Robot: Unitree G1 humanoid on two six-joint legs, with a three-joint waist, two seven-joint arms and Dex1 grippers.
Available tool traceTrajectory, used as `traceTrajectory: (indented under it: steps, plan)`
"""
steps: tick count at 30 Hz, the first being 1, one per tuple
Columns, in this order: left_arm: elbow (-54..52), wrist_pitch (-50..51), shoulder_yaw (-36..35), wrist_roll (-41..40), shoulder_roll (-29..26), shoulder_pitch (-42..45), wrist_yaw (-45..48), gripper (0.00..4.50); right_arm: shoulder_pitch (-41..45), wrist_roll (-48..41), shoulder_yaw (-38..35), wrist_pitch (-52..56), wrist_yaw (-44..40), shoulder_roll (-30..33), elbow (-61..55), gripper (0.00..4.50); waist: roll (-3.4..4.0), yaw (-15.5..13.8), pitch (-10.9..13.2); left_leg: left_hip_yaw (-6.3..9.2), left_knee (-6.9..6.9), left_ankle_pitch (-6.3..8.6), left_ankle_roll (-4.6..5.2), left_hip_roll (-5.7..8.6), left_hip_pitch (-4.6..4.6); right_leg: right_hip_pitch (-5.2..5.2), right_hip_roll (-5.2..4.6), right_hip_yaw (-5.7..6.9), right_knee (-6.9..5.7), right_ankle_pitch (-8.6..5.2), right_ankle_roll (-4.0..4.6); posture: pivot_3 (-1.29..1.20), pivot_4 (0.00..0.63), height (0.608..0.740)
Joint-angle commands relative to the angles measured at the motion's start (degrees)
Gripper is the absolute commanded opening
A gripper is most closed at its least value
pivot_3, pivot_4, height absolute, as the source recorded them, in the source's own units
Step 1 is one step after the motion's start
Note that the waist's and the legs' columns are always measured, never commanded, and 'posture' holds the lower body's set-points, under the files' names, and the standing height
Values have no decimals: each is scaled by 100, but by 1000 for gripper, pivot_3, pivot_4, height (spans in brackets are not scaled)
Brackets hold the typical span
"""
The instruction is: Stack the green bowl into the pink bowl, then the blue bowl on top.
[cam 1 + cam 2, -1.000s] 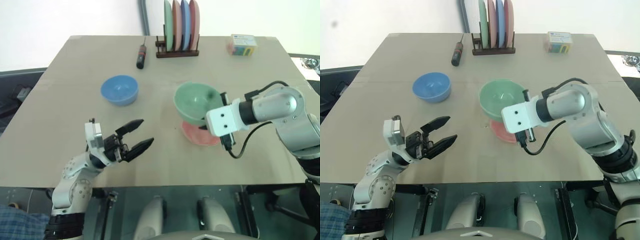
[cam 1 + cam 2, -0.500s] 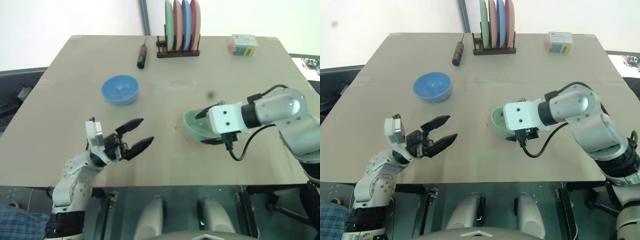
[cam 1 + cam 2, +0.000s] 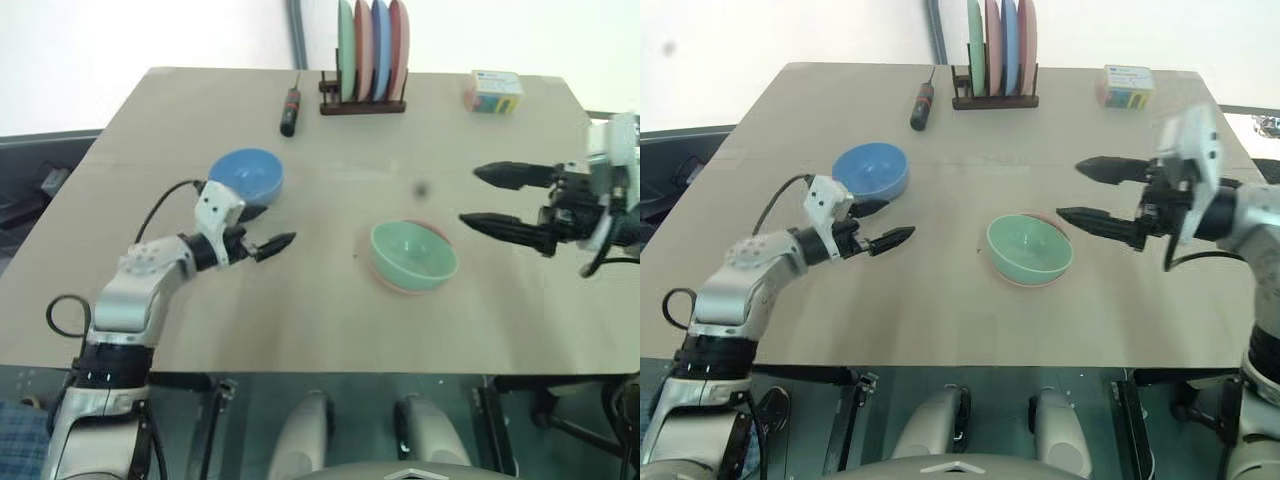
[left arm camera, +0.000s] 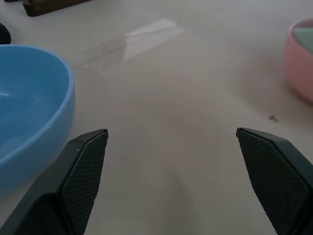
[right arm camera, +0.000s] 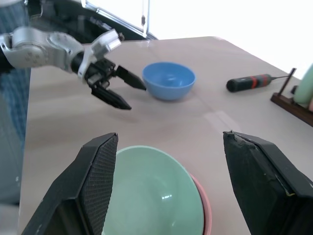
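The green bowl [image 3: 413, 254] sits nested inside the pink bowl [image 3: 392, 286], whose rim shows just around it at mid-table. The blue bowl [image 3: 245, 178] stands alone to the left, upright. My left gripper [image 3: 888, 222] is open just beside the blue bowl's near right side, with nothing between its fingers; in the left wrist view the blue bowl [image 4: 29, 112] lies next to one finger [image 4: 83, 166]. My right gripper [image 3: 470, 195] hangs open and empty above the table, to the right of the stacked bowls. In the right wrist view the green bowl [image 5: 151, 196] lies below its fingers.
A wooden rack of upright plates [image 3: 365, 55] stands at the table's far edge. A screwdriver [image 3: 289, 108] lies left of it and a small colourful box [image 3: 493, 90] sits at the far right. Bare tabletop [image 3: 320, 320] runs along the near edge.
The right gripper set the green bowl down into the pink bowl, opened, and drew back to the right and up. The left gripper moved forward to the blue bowl's side.
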State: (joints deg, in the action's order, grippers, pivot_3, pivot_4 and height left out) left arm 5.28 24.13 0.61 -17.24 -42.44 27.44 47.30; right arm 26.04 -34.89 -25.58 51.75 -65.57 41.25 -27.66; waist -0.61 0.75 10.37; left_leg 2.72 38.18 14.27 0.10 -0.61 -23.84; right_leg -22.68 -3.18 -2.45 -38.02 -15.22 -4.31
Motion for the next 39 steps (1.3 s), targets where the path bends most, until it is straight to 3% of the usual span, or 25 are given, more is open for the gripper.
traceTrajectory:
  steps: [1,13,21,26,33,39]
  plan:
    - [528,-176,321,575,-133,637,109,4500,-243,-344,-417,-191,135,203,-98,3609,0,4,0,0,0,0,0,0,0,0,0,0,-1,0,0,0,150,740]
    - [3486,-1589,983,1733,414,2273,383,4500,-801,-872,-471,-491,844,527,-327,3609,-3,-11,1,-4,8,0,0,0,-5,0,2,-3,-2,0,-1,0,150,740]
    - [3317,-2186,662,1470,660,2653,814,4500,-1032,-1146,-475,-664,1086,684,-346,3609,-5,-5,3,1,11,0,0,0,-9,0,2,0,-3,0,-2,0,150,740]
    - [3254,-2165,458,1507,664,2792,537,4500,-1078,-1151,-342,-781,1135,757,-281,3609,-5,6,3,1,12,0,0,-1,-9,-1,3,0,-7,0,-2,0,150,740]
    - [4409,-2751,812,2362,345,3051,-6,4500,-1047,-1174,-242,-916,1153,869,-158,3609,-5,14,3,-1,14,0,1,0,-5,-1,3,-2,-10,0,-2,0,150,740]
    - [5738,-3521,1374,3203,417,3367,-306,4500,-1053,-1171,-170,-990,1152,937,-113,3609,-11,-31,4,0,14,0,1,1,-8,-1,3,0,-7,0,-2,0,150,740]
